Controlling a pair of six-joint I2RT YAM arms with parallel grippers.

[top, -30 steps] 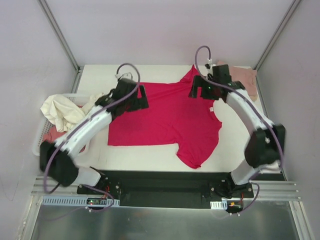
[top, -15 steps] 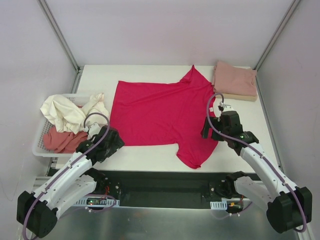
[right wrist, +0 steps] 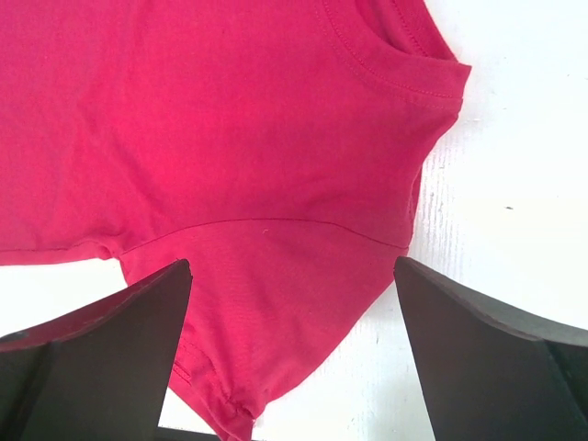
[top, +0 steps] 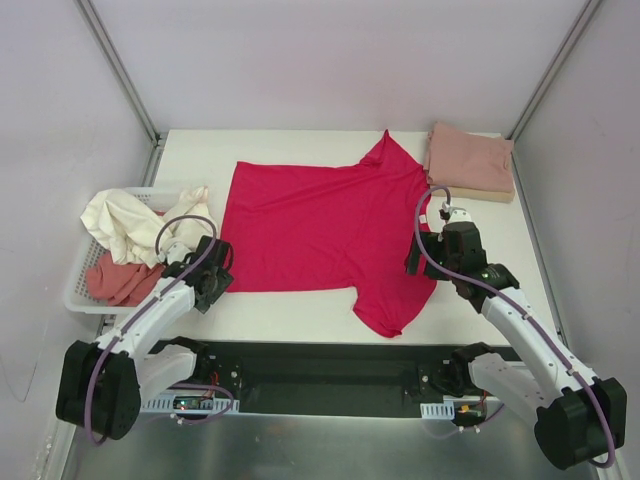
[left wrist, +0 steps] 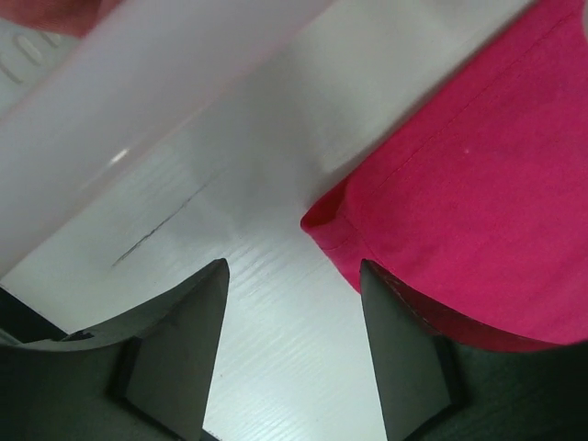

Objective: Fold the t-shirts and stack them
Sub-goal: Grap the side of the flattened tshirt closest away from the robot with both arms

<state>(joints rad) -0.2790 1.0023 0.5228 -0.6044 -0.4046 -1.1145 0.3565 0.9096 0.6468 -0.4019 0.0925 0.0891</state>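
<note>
- Bright crimson-red short-sleeved t-shirt (top: 320, 235): spread flat in the middle of the white counter (top: 500, 250). Its collar points toward the right arm and its hem toward the left arm. One sleeve reaches the far edge and the other the near edge.
- Left gripper (top: 213, 272): released and holding nothing. In the left wrist view its jaws stand apart above bare counter (left wrist: 276, 349), with the near hem corner of the crimson-red t-shirt (left wrist: 478, 184) just ahead of them.
- Right gripper (top: 422, 262): released, with jaws spread wide. In the right wrist view it hangs above the crimson-red t-shirt (right wrist: 230, 119), where the near sleeve joins the body, just beside the collar.
- Folded dusty pink t-shirt (top: 470, 160): lies at the far right corner of the counter, with the edge of a tan t-shirt (top: 480, 193) showing beneath it.
- White plastic lattice basket (top: 85, 290): stands beside the counter's left edge. It holds a crumpled cream t-shirt (top: 125, 225) and a salmon-pink t-shirt (top: 115, 280).
</note>
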